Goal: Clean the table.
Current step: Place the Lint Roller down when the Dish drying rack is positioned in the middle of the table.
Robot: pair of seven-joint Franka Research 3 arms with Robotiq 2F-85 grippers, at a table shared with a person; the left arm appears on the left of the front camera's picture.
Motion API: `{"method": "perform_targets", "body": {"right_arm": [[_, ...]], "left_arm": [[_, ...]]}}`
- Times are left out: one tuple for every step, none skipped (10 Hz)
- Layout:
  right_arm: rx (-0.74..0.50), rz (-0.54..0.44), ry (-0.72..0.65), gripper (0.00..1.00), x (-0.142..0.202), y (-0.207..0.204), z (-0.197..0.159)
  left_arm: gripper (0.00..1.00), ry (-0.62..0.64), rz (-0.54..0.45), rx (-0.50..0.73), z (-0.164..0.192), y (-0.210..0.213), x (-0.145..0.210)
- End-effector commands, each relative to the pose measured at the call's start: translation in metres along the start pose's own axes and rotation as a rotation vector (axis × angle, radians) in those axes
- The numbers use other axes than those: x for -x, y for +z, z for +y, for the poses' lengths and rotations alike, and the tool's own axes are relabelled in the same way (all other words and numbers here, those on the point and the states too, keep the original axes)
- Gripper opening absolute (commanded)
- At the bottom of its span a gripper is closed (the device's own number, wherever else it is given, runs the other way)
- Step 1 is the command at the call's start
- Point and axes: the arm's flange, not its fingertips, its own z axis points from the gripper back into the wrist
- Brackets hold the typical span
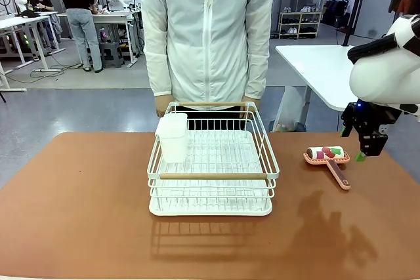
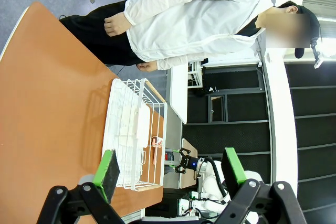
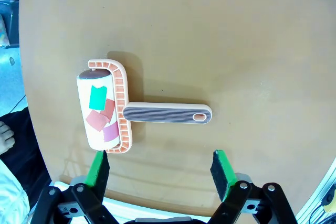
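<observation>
On the glossy reddish-brown tabletop, the pink plastic lint roller lies below the right gripper, fingers spread; best to descend squarely over its ribbed handle. Left gripper fingers also spread, empty.

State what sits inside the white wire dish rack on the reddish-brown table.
A translucent white plastic container stands toward the far-left corner of the white wire dish rack, hooked at its rim. A white tray lies beneath. The container's contents cannot be made out.
</observation>
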Motion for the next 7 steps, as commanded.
{"method": "perform_targets", "body": {"right_arm": [[0.0, 0.001, 0.002, 1.0, 0.0021, 0.0002, -0.0002], [0.0, 0.001, 0.002, 1.0, 0.0021, 0.0002, -0.0002], [0.0, 0.001, 0.002, 1.0, 0.0021, 0.0002, -0.0002], [0.0, 0.001, 0.002, 1.0, 0.0021, 0.0002, -0.0002], [0.0, 0.001, 0.002, 1.0, 0.0021, 0.0002, -0.0002], [0.0, 0.001, 0.002, 1.0, 0.0021, 0.0002, -0.0002], [0.0, 0.001, 0.002, 1.0, 0.0021, 0.0002, -0.0002]], "left_arm": [[1.0, -0.002, -0.003, 0.012, -0.0018, 0.0027, -0.0011], [1.0, -0.002, -0.003, 0.012, -0.0018, 0.0027, -0.0011], [1.0, -0.002, -0.003, 0.012, -0.0018, 0.0027, -0.0011], [1.0, -0.002, -0.003, 0.012, -0.0018, 0.0027, -0.0011], [1.0, -0.002, -0.003, 0.012, -0.0018, 0.0027, -0.0011], [1.0, -0.002, -0.003, 0.012, -0.0018, 0.0027, -0.0011], [1.0, -0.002, -0.003, 0.012, -0.0018, 0.0027, -0.0011]]}}
